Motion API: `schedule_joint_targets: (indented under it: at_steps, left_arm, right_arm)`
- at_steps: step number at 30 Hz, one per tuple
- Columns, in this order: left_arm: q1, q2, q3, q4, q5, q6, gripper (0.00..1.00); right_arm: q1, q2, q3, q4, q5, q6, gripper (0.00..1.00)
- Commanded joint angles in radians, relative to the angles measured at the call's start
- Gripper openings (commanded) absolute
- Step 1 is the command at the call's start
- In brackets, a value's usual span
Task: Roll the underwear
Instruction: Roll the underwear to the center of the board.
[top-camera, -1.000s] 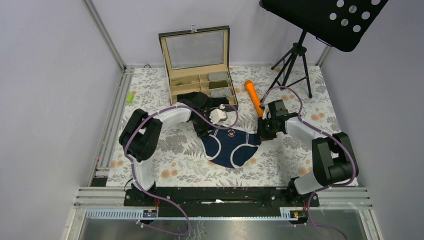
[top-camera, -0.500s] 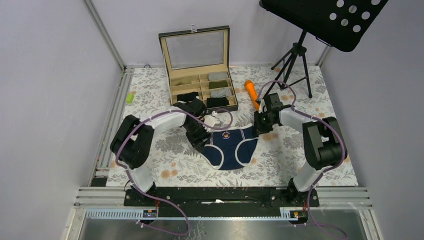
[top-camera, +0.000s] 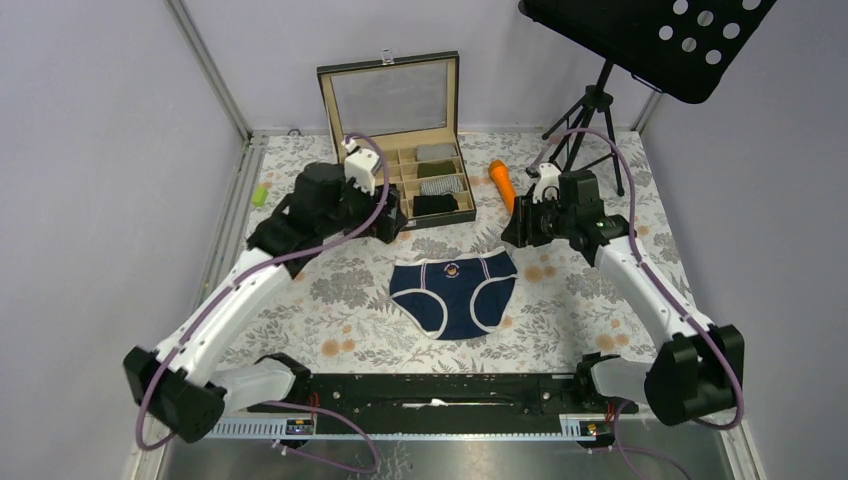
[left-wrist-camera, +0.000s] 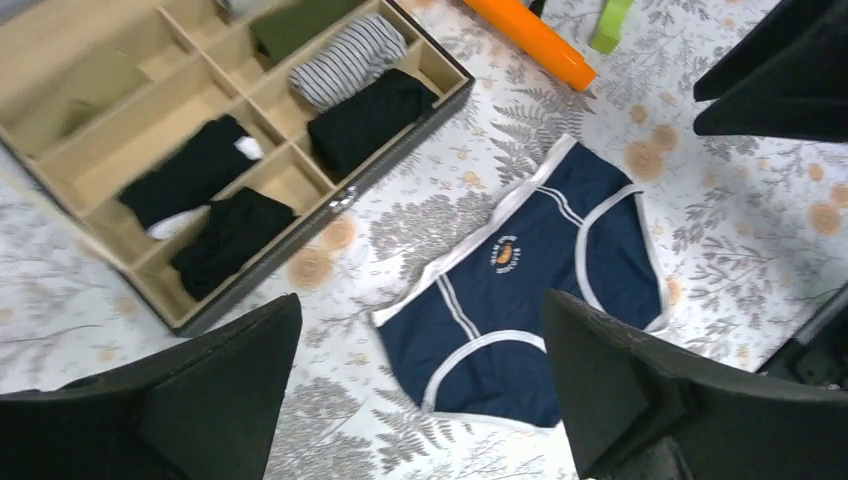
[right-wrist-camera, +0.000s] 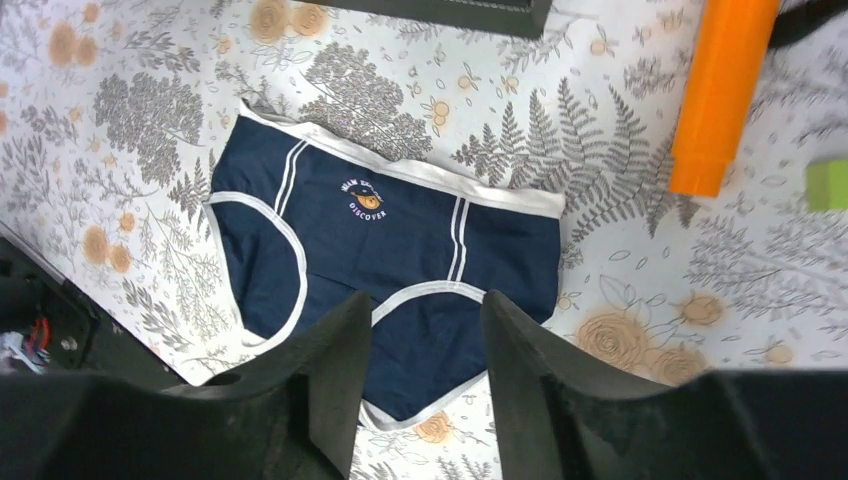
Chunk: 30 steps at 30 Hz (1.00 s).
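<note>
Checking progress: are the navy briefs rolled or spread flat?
Spread flat: the navy briefs lie unrolled, waistband and both leg openings fully visible.

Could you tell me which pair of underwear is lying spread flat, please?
The navy briefs with white trim, flat on the table; the others sit bundled in the wooden box compartments.

The left arm (top-camera: 232, 303) and right arm (top-camera: 640, 285) had white tubes, black joints and purple cables (top-camera: 383, 180).
</note>
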Motion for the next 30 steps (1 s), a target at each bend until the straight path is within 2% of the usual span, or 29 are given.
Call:
schedule_joint_targets:
  at_steps: [1,4,5,13,19,30]
  left_arm:
    - [0.024,0.216,-0.052,-0.03,0.134,-0.132,0.89]
    - [0.034,0.283,-0.079,-0.037,0.159,-0.091,0.7]
    - [0.041,0.303,-0.084,-0.037,0.151,-0.092,0.67]
    - [0.096,0.429,-0.107,0.049,0.163,-0.127,0.58]
    - [0.145,0.534,-0.081,0.137,0.283,-0.164,0.55]
    - [0.188,0.654,-0.069,0.212,0.308,-0.145,0.31]
  right_arm:
    - [-0.005,-0.068,-0.033,-0.056,-0.062,-0.159,0.54]
    - [-0.005,-0.104,-0.033,-0.102,-0.072,-0.223,0.55]
    - [-0.004,-0.116,-0.033,-0.116,-0.072,-0.239,0.55]
    - [-0.005,-0.147,-0.051,-0.138,-0.09,-0.262,0.56]
    - [-0.005,-0.138,-0.048,-0.12,-0.106,-0.242,0.55]
    - [-0.002,-0.139,-0.068,-0.125,-0.149,-0.266,0.54]
